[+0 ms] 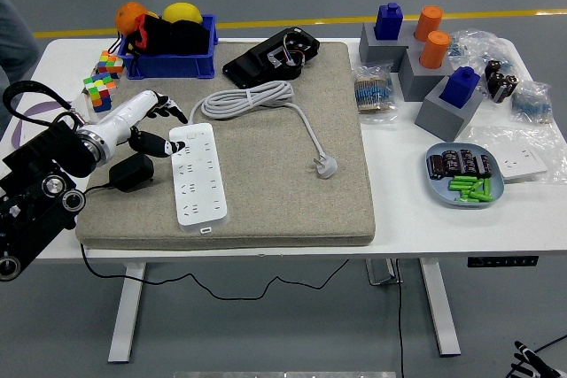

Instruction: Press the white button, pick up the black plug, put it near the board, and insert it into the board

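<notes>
Left hand [152, 121] has its dark fingers [159, 144] loosely spread, grasping nothing, tips at the top-left corner of the white power strip [196, 174]. One black plug [131, 172] lies on the grey mat [292, 210] just below that hand, left of the strip. Around it: one white cable [266, 104] with its plug free, two puzzle cubes [104, 77], one blue bin [173, 59] on the counter [443, 219].

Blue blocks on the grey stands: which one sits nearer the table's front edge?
The blue block on the sloped grey stand beside the blue plate. The other blue block sits farther back, left of the two orange cylinders.
</notes>
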Controlling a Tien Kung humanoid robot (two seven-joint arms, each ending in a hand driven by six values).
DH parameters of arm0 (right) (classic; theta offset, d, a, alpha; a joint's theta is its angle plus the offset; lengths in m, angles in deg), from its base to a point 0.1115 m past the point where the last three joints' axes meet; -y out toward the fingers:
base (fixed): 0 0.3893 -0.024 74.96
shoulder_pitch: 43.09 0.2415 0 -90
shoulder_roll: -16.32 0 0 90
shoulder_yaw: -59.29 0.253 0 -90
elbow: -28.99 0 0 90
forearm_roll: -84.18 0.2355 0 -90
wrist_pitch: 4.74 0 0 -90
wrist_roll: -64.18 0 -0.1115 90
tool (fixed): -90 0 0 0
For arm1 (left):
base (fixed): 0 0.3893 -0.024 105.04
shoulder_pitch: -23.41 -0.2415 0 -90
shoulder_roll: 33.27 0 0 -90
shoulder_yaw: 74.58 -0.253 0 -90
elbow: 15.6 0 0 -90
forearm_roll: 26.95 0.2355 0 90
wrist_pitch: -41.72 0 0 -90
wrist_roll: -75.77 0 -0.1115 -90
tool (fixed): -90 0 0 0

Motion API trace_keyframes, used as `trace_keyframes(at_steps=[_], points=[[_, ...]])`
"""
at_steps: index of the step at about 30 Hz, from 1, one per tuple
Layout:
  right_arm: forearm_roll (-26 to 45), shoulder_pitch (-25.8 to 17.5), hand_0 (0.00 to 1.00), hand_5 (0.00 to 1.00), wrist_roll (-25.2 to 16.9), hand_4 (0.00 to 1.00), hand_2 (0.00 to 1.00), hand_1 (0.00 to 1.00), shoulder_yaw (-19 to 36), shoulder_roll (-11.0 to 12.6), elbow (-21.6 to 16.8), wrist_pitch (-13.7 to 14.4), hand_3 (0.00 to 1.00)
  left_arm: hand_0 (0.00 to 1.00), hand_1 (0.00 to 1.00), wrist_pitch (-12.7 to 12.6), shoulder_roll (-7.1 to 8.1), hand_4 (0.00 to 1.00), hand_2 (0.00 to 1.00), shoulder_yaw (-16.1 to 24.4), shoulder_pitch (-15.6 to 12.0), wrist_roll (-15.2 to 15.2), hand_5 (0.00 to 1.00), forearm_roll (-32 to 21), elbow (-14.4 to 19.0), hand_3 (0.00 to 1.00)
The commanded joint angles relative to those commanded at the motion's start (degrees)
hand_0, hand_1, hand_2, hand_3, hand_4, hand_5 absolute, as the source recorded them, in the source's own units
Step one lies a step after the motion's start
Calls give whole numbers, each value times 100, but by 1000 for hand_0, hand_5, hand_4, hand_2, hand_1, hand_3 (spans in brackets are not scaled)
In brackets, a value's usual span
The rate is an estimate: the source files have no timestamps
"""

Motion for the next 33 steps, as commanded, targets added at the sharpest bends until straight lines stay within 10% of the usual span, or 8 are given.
trace_keyframes(at_steps=[4,5,10,11,16,17,33], points=[[14,12,821,554,-1,784,739,756,-15,9,-3,5,719,561,658,0,28,649,585,-404,338,85,2,-177,-301,755],[23,14,822,554,-3,784,740,756,-22,12,-6,8,718,308,497,-1,28,641,457,-513,418,93,2,-219,-379,852],[18,22,822,554,3,784,740,756,-1,13,6,8,718,308,497,-1,-69,641,457,-858,738,113,2,-360,-717,852],[16,19,822,555,6,784,740,756,3,12,11,6,718,198,286,-4,-93,663,273,-904,787,110,2,-377,-772,863],[9,18,822,555,9,784,740,756,20,17,23,5,718,198,286,43,-180,663,273,-1262,1070,128,2,-453,-1042,863],[13,20,822,554,8,783,740,755,17,19,22,7,718,138,158,69,-194,663,155,-1373,1145,146,2,-476,-1106,859],[36,38,822,555,5,783,740,756,-2,45,25,9,718,134,140,407,-287,682,125,-2290,1755,406,2,-940,-1615,723]])
